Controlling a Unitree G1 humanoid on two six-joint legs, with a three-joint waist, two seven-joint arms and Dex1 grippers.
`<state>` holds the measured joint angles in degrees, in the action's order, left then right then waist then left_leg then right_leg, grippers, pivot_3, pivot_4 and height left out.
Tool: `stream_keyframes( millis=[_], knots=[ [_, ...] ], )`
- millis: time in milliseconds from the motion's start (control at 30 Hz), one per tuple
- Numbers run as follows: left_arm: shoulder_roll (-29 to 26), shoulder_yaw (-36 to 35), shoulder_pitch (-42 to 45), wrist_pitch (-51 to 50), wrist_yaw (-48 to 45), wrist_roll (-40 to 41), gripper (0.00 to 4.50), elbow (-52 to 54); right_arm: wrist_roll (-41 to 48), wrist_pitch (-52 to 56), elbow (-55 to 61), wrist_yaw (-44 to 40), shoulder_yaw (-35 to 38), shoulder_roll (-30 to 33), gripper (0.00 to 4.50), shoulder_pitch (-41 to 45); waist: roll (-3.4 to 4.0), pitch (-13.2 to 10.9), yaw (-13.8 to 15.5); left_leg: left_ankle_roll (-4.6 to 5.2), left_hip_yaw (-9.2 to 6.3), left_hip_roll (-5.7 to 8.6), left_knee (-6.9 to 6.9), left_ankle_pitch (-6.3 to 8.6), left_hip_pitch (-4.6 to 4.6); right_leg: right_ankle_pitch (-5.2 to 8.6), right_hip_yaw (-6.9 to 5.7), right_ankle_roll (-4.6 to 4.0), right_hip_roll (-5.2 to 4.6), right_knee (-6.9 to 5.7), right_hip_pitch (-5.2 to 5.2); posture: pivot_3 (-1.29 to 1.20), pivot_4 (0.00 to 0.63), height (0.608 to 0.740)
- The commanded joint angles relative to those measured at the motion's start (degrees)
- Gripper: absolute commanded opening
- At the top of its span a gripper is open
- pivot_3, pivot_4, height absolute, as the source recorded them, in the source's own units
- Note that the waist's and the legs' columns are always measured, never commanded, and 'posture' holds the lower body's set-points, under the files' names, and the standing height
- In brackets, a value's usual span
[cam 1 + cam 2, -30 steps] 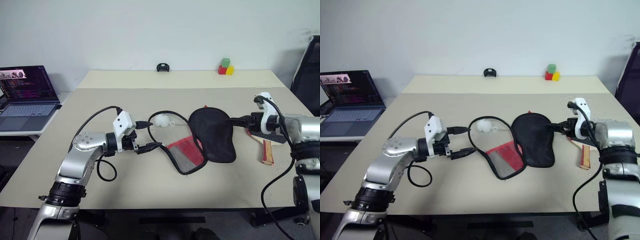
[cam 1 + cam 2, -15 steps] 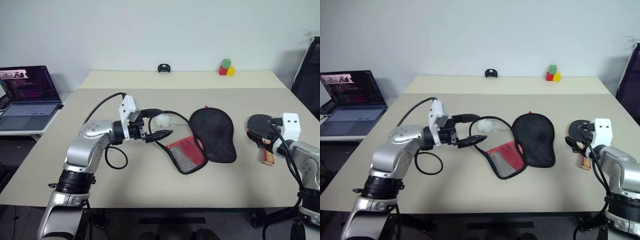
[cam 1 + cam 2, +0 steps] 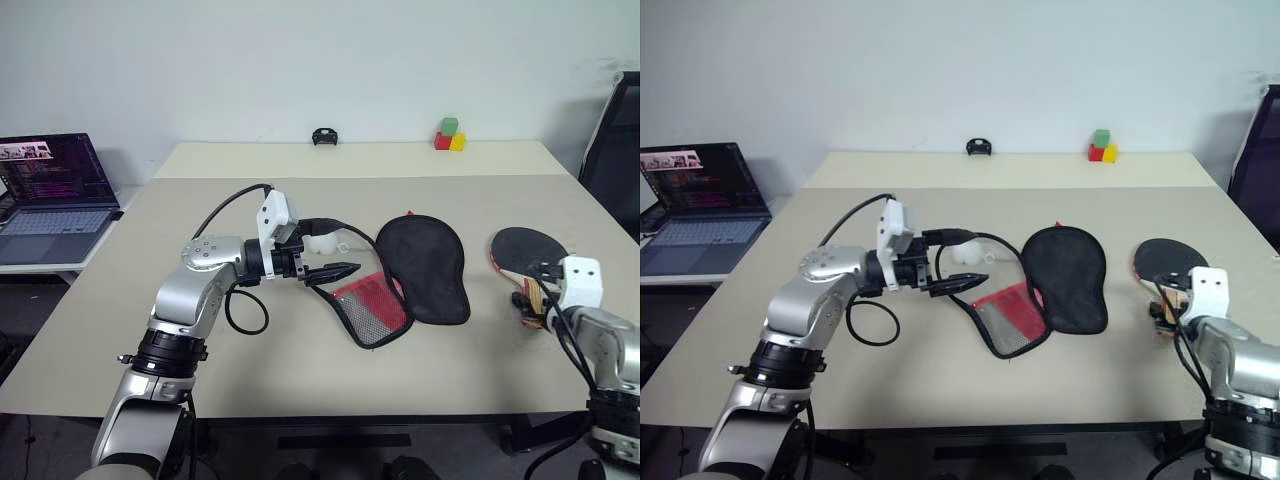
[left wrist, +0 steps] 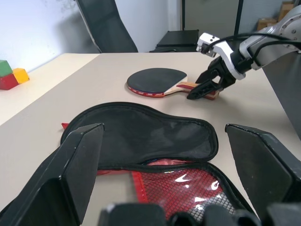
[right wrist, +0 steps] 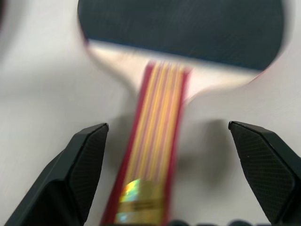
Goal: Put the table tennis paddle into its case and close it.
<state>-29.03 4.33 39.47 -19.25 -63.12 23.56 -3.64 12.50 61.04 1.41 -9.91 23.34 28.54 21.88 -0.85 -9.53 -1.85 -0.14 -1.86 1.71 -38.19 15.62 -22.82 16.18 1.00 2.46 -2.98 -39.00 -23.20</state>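
The case lies unzipped in the middle of the table, its black half flat and its red mesh half folded out toward me. My left gripper points level at the case's left rim, open and empty. The table tennis paddle lies black face up at the right of the table, its handle pointing toward me. My right gripper hovers over that handle, open. In the right wrist view the handle runs between the two fingers without touching them.
A small white ball lies just behind the left gripper, near the case's zipper rim. A laptop sits on a side table at the left. Coloured blocks and a small black object stand at the far edge. A black chair is at the right.
My right gripper left the case's right edge and dropped back to the right, over the paddle handle. My left gripper rose and moved right, closer to the case.
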Motion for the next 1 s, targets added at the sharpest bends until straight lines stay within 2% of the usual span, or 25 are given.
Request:
stream_keyframes(
  millis=[33, 267, 300, 433, 500, 667, 867, 1000],
  knots=[
    [-0.4, -1.1, 0.1, 1.2, 0.4, -0.2, 4.50, 1.4, -0.5, -2.7, -3.3, -0.1, -1.2, 0.6, 4.49, 1.7, -0.02, 0.0, 0.0, 0.00, 0.02, 0.00, -0.01, 0.00, 0.01, 0.00, 0.00, 0.00, 0.00, 0.00, 0.01, 0.00, 0.150, 0.740],
    [-0.8, -1.3, -0.7, 1.4, 0.9, -0.5, 4.50, 1.9, -1.4, -6.3, -10.8, -0.6, -2.9, 1.9, 4.49, 4.3, -0.29, 0.2, -0.2, 0.03, 0.16, -0.07, -0.02, -0.01, 0.23, -0.07, 0.07, -0.04, 0.06, -0.01, 0.16, 0.00, 0.150, 0.740],
    [-0.9, -1.3, -0.7, 1.4, 1.0, -0.5, 4.50, 1.9, -1.4, -6.4, -11.7, -0.5, -2.9, 2.0, 4.31, 4.5, -0.30, 0.2, -0.2, 0.03, 0.21, -0.08, -0.02, -0.02, 0.34, -0.11, 0.09, -0.03, 0.06, 0.01, 0.27, 0.00, 0.150, 0.740],
    [-1.0, -1.3, -0.9, 1.5, 1.2, -0.6, 4.50, 2.2, -1.5, -6.9, -13.4, -0.3, -2.8, 2.2, 3.36, 4.7, -0.37, 0.2, 0.0, 0.06, 0.18, -0.08, 0.03, -0.01, 1.14, -0.11, 0.05, -0.01, 0.06, 0.16, 1.11, 0.00, 0.150, 0.740],
    [-1.2, -1.3, -1.0, 1.7, 1.3, -0.7, 4.50, 2.1, -1.1, -6.2, -13.7, 0.0, -2.3, 1.9, 2.65, 4.5, -0.40, 0.2, 0.1, 0.07, 0.17, -0.07, 0.01, -0.02, 1.14, -0.11, 0.06, 0.00, 0.07, 0.15, 1.12, 0.00, 0.150, 0.740],
    [-1.7, -1.5, -1.2, 2.1, 1.5, -1.1, 4.50, 1.8, -0.8, -6.2, -13.4, 1.0, -2.3, 1.0, 1.18, 4.3, -0.45, 0.2, 0.1, 0.08, 0.10, -0.07, 0.01, -0.02, 1.10, -0.11, 0.05, 0.00, 0.06, 0.15, 1.12, 0.00, 0.150, 0.740],
    [-3.6, -3.0, -2.2, 2.3, 2.0, -1.4, 4.50, 1.0, 0.4, -5.5, -10.7, 2.8, 0.0, 0.2, 1.09, 4.6, -0.46, 0.2, 0.2, 0.08, 0.03, -0.07, 0.03, -0.02, 1.08, -0.11, 0.08, 0.00, 0.05, 0.17, 1.11, 0.00, 0.150, 0.740],
    [-5.4, -4.6, -3.9, 2.0, 2.6, -1.3, 4.50, 1.0, 2.3, -2.1, -4.6, 3.2, 1.9, 0.3, 1.09, 4.7, -0.37, 0.2, 0.2, 0.08, -0.04, -0.07, 0.10, -0.02, 0.92, -0.10, 0.07, -0.02, 0.04, 0.17, 0.95, 0.00, 0.150, 0.740]
  ],
)
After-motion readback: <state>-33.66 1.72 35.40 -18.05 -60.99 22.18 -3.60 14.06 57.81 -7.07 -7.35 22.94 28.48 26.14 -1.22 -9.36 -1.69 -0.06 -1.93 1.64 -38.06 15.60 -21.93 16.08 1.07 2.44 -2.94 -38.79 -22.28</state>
